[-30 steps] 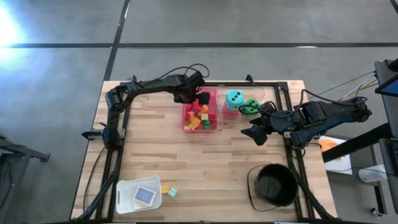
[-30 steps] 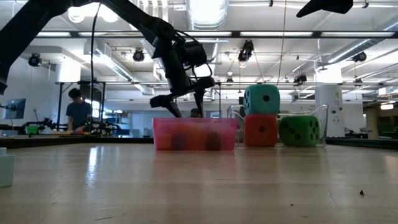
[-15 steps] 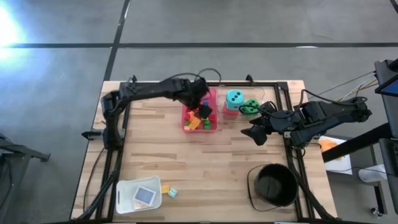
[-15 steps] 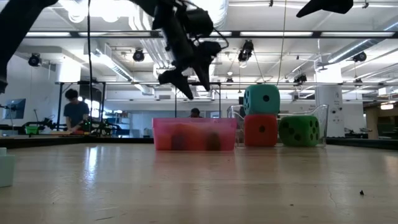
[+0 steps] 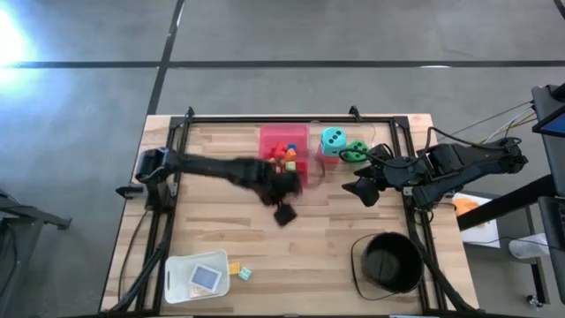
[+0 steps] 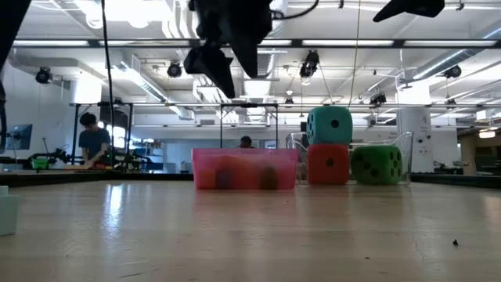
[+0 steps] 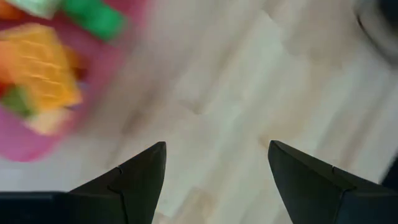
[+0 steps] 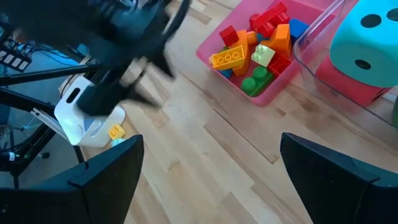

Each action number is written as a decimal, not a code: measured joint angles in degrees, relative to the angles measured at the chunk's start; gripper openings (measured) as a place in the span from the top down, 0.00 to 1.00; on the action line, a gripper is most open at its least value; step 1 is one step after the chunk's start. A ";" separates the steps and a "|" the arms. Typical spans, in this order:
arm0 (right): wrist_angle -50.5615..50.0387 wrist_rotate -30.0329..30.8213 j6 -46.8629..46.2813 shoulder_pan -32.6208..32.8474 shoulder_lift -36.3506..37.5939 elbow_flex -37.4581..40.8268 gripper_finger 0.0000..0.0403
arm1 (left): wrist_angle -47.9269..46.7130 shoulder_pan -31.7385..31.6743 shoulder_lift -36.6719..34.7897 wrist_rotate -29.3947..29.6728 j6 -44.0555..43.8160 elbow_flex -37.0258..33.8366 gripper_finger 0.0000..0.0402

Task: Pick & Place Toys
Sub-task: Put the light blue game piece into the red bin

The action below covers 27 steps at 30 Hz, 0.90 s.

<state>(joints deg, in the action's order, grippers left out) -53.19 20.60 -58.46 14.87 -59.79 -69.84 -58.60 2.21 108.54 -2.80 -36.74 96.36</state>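
Several red, orange, yellow, green and blue bricks [image 8: 252,46] lie in the pink tray [image 5: 265,137] at the table's far middle. To the right of it a teal die [image 6: 329,125] stands on a red die [image 6: 327,165], with a green die [image 6: 376,164] beside them. My left gripper [image 5: 284,214] hangs open and holds nothing, above bare wood just to the near side of the tray [image 7: 25,140]. My right gripper [image 5: 360,190] waits open in the air, near the dice on their near side.
A black round bucket [image 5: 391,262] stands at the near right. A white open box [image 5: 199,276] sits at the near left, with two small pieces [image 5: 239,270] beside it. A clear container wall [image 6: 407,157] surrounds the dice. A person [image 6: 97,139] is far behind the table.
My left gripper has swung from over the tray's far left corner, across the tray, toward the table's near edge. It has risen and rolled about its own axis on the way. Its fingers have stayed open and carry nothing.
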 joint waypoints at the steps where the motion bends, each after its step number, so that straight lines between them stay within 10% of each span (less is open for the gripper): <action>1: -0.01 0.02 0.03 -0.02 0.00 0.00 0.08 | 0.02 1.51 0.10 -0.04 0.91 -0.02 0.29; 13: 0.00 0.01 0.13 -0.01 0.00 0.00 0.08 | 1.13 17.86 2.65 -0.44 4.53 -1.07 0.29; 27: -0.04 0.00 0.03 0.00 0.00 0.00 0.08 | -1.26 22.48 8.77 -9.71 8.13 -1.08 0.29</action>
<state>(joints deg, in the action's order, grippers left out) -53.23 20.60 -58.43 14.87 -59.79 -69.84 -59.86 24.69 117.31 -12.51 -28.61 95.28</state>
